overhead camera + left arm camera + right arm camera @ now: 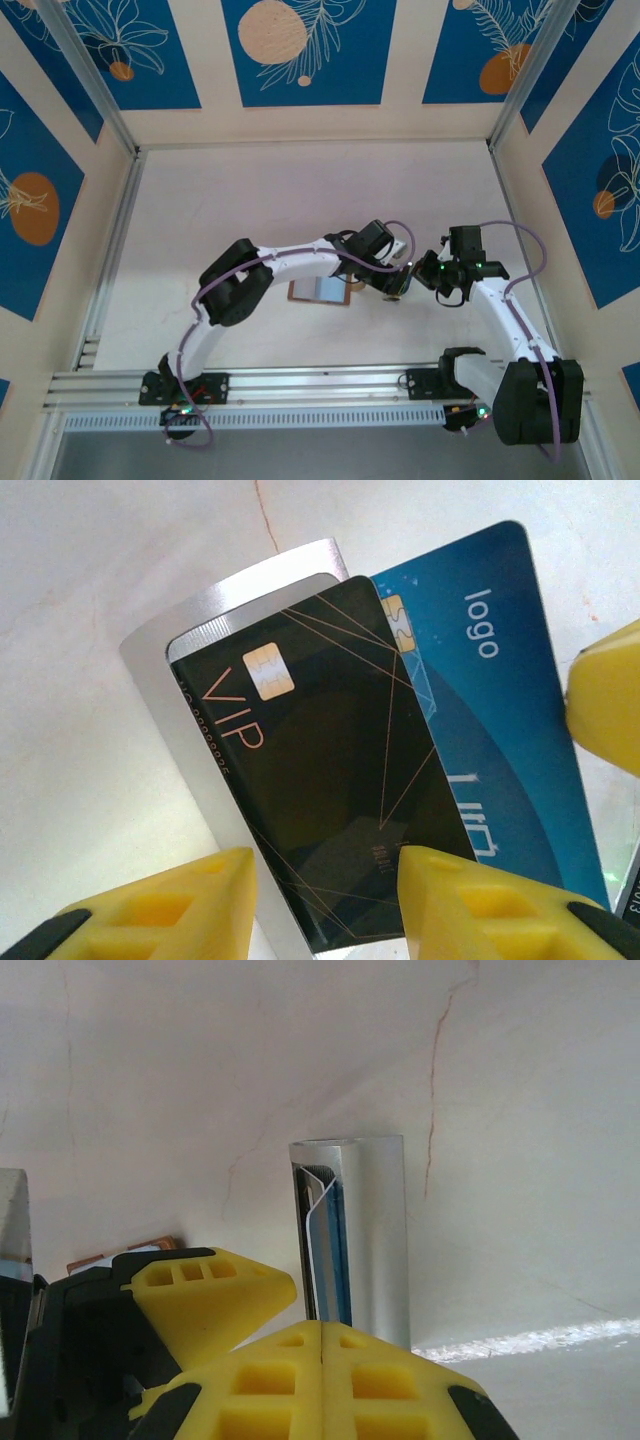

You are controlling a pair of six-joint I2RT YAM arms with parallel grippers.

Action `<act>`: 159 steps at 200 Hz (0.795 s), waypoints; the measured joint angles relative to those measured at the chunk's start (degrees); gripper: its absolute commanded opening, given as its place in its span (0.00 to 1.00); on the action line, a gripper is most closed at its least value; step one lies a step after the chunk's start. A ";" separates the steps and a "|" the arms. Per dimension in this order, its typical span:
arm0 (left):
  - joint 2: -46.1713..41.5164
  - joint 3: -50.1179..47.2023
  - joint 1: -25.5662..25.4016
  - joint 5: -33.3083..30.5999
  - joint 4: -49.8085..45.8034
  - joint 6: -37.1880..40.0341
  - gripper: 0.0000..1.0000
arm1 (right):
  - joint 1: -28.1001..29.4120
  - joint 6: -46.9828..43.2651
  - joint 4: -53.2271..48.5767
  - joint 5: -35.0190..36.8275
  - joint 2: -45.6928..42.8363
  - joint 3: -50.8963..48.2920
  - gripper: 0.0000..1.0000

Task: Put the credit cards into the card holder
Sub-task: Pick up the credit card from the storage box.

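Up close, the left wrist view shows the silver card holder (190, 710) slanting across the picture, and every place below is told from it. A black card (320, 780) marked VIP lies against its face, just inside its ridged rim. A blue card (490, 710) marked logo fans out from under the black one, past the holder's right side. The left gripper (325, 880) sits at the holder's lower end. Its two yellow fingers stand apart, one overlapping the holder's left edge and the other over the lower corners of both cards. Whether they press on anything I cannot tell. A yellow finger (605, 695) of the other arm sits just beside the blue card's outer edge. In the right wrist view the card holder (375, 1240) is seen end-on, with card edges in its slot. The right gripper (320, 1325) is directly below it, fingers closed flat together. What they pinch, if anything, is hidden. From above, the left gripper (395, 283) and right gripper (425, 275) meet over the table (300, 200). A flat brown thing (320, 291) with a bluish-grey face lies just left of them.
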 measured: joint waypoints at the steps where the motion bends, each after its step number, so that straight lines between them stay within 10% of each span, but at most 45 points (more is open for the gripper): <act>1: 0.02 0.02 0.00 0.00 0.02 0.00 0.41 | 0.00 0.00 0.00 0.00 0.00 0.00 0.00; 94: 1.42 1.38 -0.17 0.22 0.63 -0.02 0.41 | -0.33 1.31 -1.64 2.01 -0.44 -0.07 0.34; 159: 1.66 1.73 -0.24 0.20 0.74 -0.02 0.41 | -1.79 1.66 -1.90 2.99 -1.75 -1.09 0.37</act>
